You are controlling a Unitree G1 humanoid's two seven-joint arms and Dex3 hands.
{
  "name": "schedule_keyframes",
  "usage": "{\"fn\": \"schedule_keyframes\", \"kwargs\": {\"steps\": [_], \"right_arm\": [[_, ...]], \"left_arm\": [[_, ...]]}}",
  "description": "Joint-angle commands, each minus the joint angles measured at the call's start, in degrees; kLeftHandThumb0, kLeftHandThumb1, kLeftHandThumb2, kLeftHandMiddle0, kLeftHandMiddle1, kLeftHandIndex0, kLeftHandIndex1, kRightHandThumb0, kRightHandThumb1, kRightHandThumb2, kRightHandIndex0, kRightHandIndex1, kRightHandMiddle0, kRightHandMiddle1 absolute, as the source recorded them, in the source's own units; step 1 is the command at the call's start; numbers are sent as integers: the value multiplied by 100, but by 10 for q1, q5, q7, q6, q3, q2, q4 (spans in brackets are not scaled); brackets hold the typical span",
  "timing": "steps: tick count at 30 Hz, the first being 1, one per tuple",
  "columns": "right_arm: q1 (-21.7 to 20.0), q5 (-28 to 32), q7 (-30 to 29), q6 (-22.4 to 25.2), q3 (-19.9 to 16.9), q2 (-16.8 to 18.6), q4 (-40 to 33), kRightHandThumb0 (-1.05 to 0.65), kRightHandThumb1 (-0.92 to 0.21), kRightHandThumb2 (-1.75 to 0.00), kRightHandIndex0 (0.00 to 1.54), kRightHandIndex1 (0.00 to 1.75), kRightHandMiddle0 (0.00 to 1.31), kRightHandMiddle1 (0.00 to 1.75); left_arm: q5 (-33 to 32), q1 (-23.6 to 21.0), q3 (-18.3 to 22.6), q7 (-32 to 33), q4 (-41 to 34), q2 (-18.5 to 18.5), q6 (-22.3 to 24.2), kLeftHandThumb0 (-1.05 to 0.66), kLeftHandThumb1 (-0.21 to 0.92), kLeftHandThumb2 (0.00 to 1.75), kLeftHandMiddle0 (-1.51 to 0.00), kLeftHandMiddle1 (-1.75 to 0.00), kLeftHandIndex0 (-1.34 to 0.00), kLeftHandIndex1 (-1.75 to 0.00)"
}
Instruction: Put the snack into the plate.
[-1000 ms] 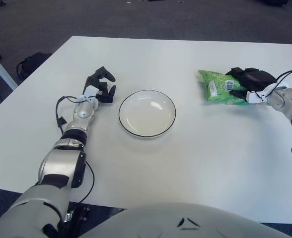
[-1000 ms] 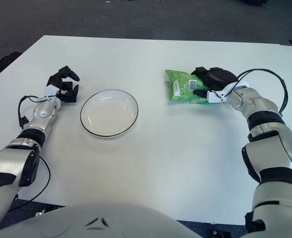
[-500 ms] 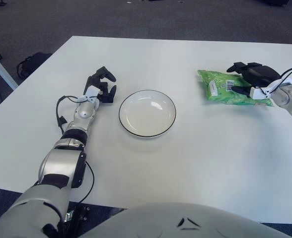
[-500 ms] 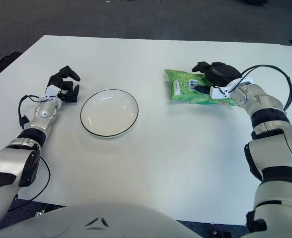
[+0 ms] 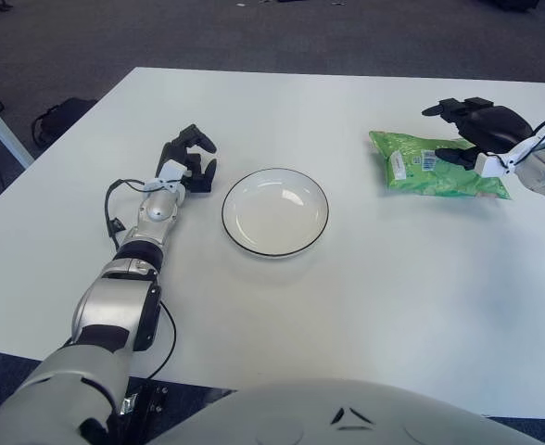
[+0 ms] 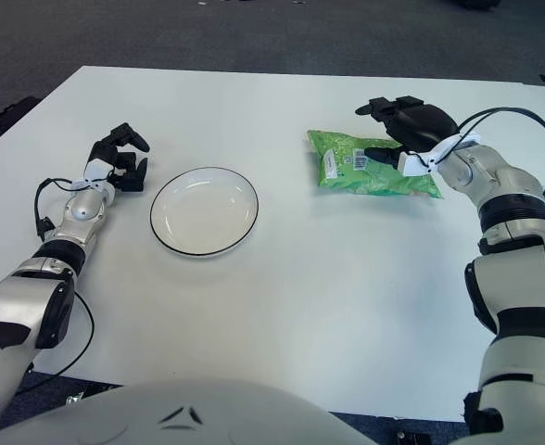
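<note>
Over on the far right side of the counter (image 5: 282,306), my right hand (image 6: 411,125) hovered just above the snack (image 6: 370,171), a green packet lying flat, so I judged I was in the reaching-and-grasping step with nothing yet lifted. Its fingers (image 6: 381,106) were spread and loosely arched, holding nothing; the thumb looked to sit low against the packet's upper face near the barcode label, though I could not tell whether it actually touched. The packet lay directly beneath and slightly toward the plate side of that hand, with its right end running under the wrist. The plate (image 5: 274,211) sat empty, well apart from the hand on its inner side, toward the middle of the counter. By my reckoning the next move called for lowering the hand, closing the fingers across the packet's width, then lifting and carrying it inward over the plate. My left hand (image 5: 187,159) rested idle on the counter just beside the plate's other edge, fingers curled on nothing.
</note>
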Motion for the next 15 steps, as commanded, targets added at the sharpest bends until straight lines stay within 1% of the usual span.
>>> {"fn": "schedule_keyframes", "kwargs": {"steps": [1,2,3,4,5,6,7,8,9,11,15], "right_arm": [[-12,0,-1,-7,-4,-12,-7,-84,-92,-91,11,42,0,53],[-12,0,-2,-8,-4,-13,-8,-84,-92,-88,11,58,0,71],[-11,-6,-16,-8,-3,-14,-12,-83,-92,-87,11,65,0,78],[-11,-11,-27,-8,-2,-15,-15,-78,-92,-80,14,88,0,107],[-10,-18,-40,-6,0,-15,-19,-75,-92,-74,15,106,0,127],[-9,-22,-49,-6,1,-16,-22,-73,-91,-72,15,114,0,135],[-9,-30,-63,-3,3,-18,-27,-70,-91,-69,16,127,0,148],[-8,-36,-74,-2,5,-18,-30,-58,-90,-65,19,138,8,158],[-7,-42,-84,1,6,-19,-34,-53,-90,-63,20,142,11,161],[-6,-48,-95,4,7,-20,-38,-44,-85,-65,23,157,20,169],[-5,-52,-93,8,8,-20,-40,-39,-78,-72,26,168,27,173]], "left_arm": [[9,43,-8,-7,27,-12,21,-49,29,135,-129,-175,-64,-175],[9,42,-8,-6,27,-11,22,-49,29,135,-129,-175,-64,-175],[9,42,-8,-7,27,-11,23,-49,29,135,-129,-175,-64,-175],[9,42,-8,-8,28,-11,24,-49,29,135,-129,-175,-64,-175],[8,42,-8,-9,28,-11,24,-49,29,135,-129,-175,-63,-175],[7,42,-8,-10,27,-12,24,-49,29,135,-129,-175,-63,-175],[6,43,-7,-11,27,-12,23,-49,29,135,-129,-175,-63,-175],[6,43,-6,-11,27,-12,23,-49,29,134,-129,-175,-63,-175],[6,44,-6,-11,27,-12,22,-49,29,134,-128,-175,-63,-175],[6,44,-6,-10,26,-13,20,-49,30,134,-128,-175,-63,-175],[8,45,-7,-4,25,-12,19,-49,30,134,-128,-175,-63,-175]]}}
